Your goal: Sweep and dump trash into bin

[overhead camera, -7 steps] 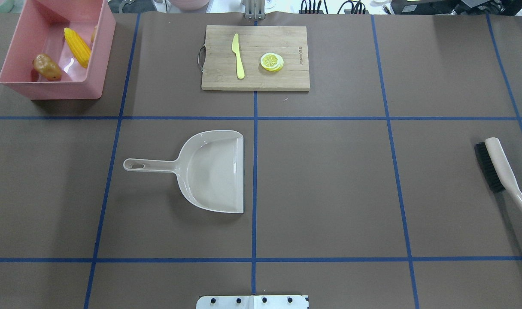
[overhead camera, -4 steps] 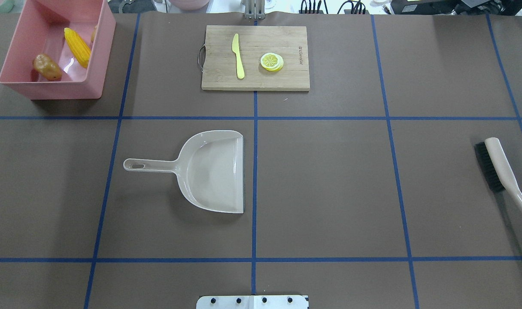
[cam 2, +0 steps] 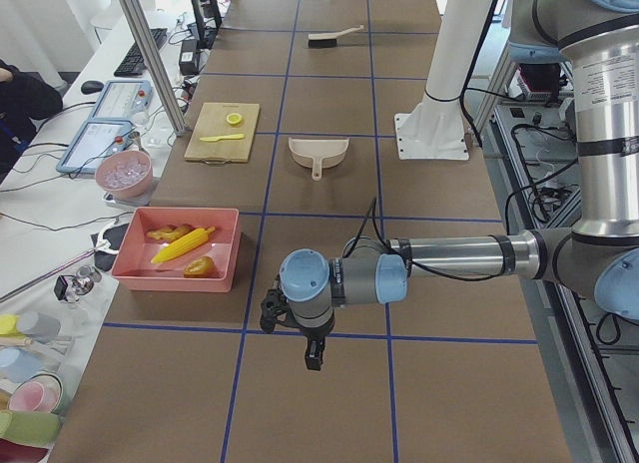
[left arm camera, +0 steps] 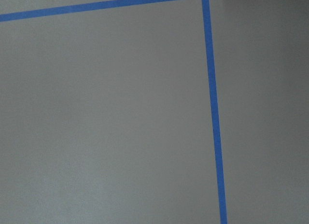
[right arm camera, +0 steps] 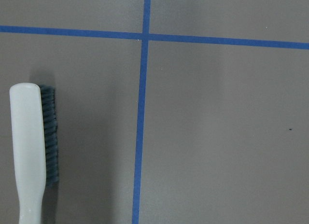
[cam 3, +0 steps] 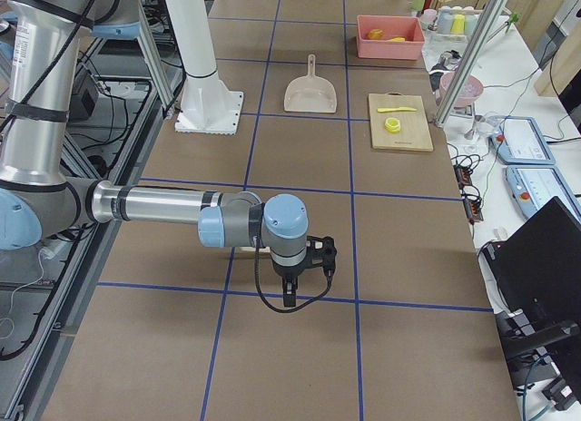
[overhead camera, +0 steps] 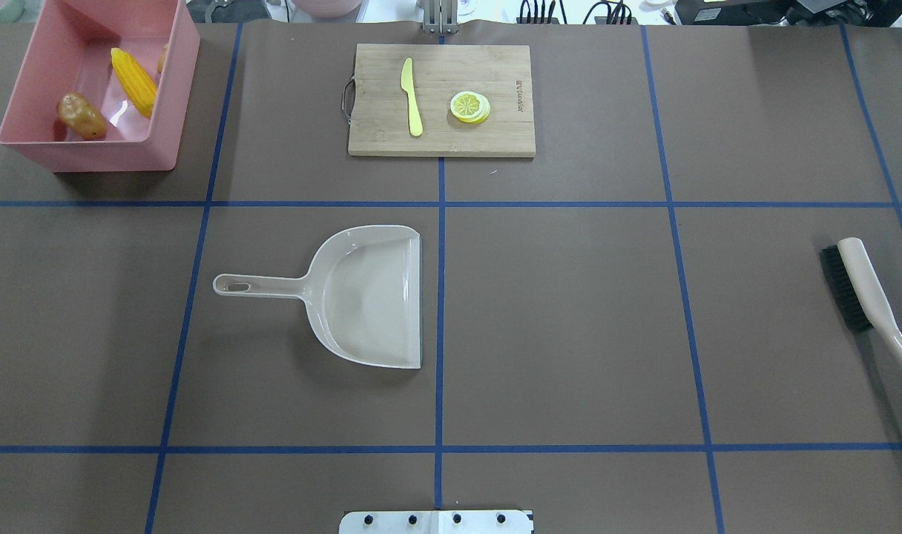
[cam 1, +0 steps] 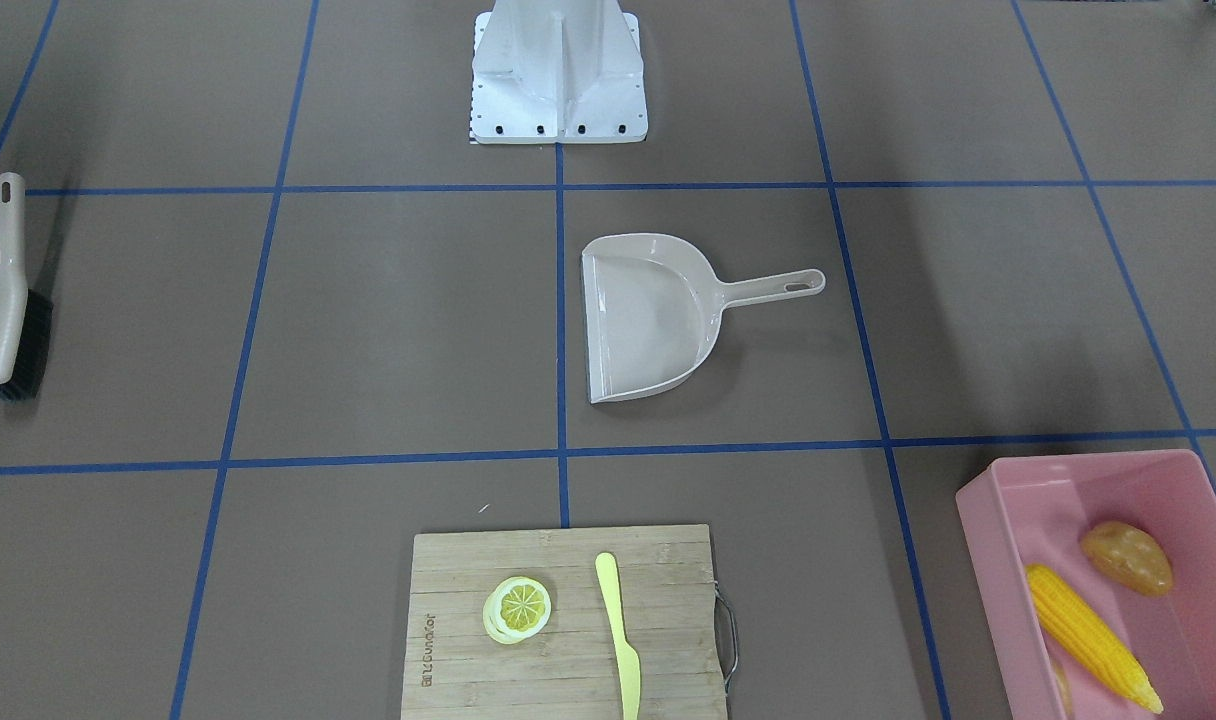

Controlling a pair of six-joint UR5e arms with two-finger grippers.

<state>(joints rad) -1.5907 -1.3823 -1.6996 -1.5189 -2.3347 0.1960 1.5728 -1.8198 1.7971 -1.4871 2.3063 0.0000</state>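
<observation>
The pink bin [overhead camera: 95,156] stands at the table's far left corner; it also shows in the front view [cam 1: 978,520]. In it lie the yellow corn cob [overhead camera: 133,81], the orange-brown potato lump [overhead camera: 81,115] and the tan ginger root [cam 2: 172,231], mostly hidden by the wall in the overhead view. The empty beige dustpan [overhead camera: 369,297] lies near the table's middle. My left gripper [cam 2: 313,358] hangs over bare table, far from the bin, seen only from the side. My right gripper [cam 3: 289,298] hangs likewise. I cannot tell whether either is open or shut.
A beige brush [overhead camera: 863,289] with black bristles lies at the right edge and shows in the right wrist view [right arm camera: 31,151]. A wooden cutting board [overhead camera: 440,141] at the far middle carries a pale yellow knife [overhead camera: 412,96] and a lemon slice [overhead camera: 469,106].
</observation>
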